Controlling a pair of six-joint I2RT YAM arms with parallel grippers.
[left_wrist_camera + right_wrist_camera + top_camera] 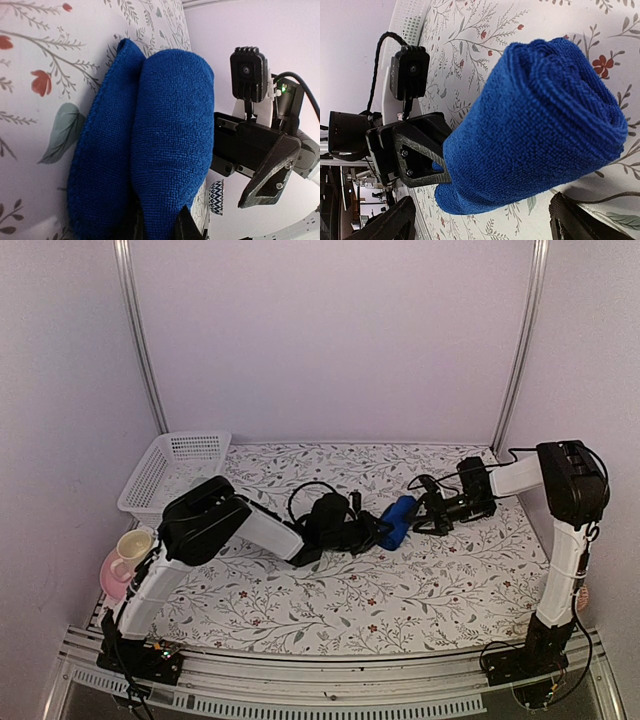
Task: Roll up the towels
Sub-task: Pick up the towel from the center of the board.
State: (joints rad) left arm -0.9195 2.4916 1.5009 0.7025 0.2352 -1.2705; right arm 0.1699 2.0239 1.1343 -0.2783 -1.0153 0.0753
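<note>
On a floral-patterned surface (330, 610) enclosed by pale walls, one rolled blue towel (400, 520) is clamped at one end by the narrowed left pincer (380, 532) and lies just ahead of the wide-spread right pincer (428, 517), while one white basket (172, 468) and one cup (130, 546) are seen well apart from both.

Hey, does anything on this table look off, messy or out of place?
Only the rolled royal-blue cloth towel at centre: in the left wrist view its outer layer bulges loose beside the roll. Nothing looks spilled or damaged.
</note>
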